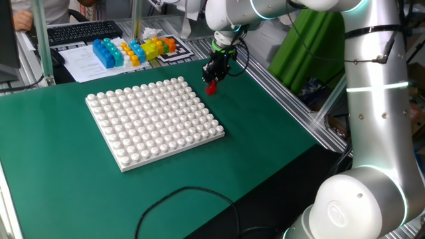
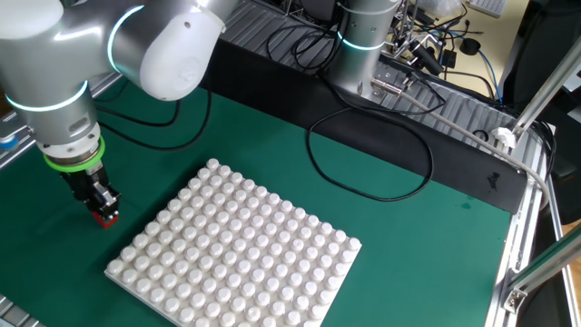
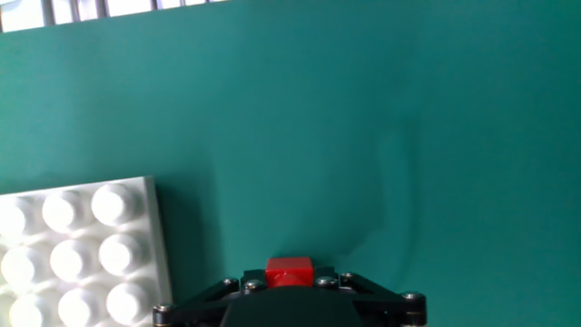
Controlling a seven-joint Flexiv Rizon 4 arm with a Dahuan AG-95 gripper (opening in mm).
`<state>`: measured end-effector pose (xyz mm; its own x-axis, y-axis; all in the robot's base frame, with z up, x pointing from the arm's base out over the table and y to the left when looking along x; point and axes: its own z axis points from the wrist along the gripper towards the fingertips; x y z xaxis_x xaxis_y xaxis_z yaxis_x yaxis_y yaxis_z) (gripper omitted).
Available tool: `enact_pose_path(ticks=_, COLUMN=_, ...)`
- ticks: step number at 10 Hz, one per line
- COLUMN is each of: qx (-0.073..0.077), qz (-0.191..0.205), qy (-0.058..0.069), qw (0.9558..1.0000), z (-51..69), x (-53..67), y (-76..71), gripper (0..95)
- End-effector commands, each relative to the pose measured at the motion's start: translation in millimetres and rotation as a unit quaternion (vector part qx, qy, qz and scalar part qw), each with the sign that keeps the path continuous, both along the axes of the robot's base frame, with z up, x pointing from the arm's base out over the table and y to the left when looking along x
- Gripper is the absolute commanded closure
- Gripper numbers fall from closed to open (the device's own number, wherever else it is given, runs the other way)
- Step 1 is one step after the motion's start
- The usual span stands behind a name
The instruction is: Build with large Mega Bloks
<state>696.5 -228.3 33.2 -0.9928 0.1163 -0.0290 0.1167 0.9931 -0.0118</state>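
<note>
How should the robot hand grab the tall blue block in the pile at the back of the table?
Probably from straight above, pinching the blue block's two long flat sides near its top. It stands upright at the left end of the pile, so its outer face is free; other bricks crowd its right side, so the fingers need to slip in carefully there. The gripper is already shut on the red brick, so that must be placed first.

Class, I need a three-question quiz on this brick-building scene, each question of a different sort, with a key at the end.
1. True or false: the end effector holds a red brick.
2. Multiple choice: the red brick is (A) pressed onto the white baseplate, (B) beside the baseplate's corner, over the green mat, (C) in the pile of spare bricks.
3. Fill in: the baseplate has ____ bricks on it.

Key: 1 true; 2 B; 3 no.
</note>
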Motion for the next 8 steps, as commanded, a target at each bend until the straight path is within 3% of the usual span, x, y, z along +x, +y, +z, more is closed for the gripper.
enact_pose_path(ticks=1, qx=0.002, qz=-0.003, qy=0.008, qw=1.0000, z=10.0, x=0.8, y=3.8, gripper=95.0)
enact_pose_path(ticks=5, qx=0.005, qz=-0.022, qy=0.026, qw=0.9994, z=47.5, x=20.8, y=26.3, gripper=95.0)
enact_pose_path(ticks=8, qx=0.004, qz=-0.031, qy=0.035, qw=0.9989, z=61.2, x=34.2, y=41.6, gripper=95.0)
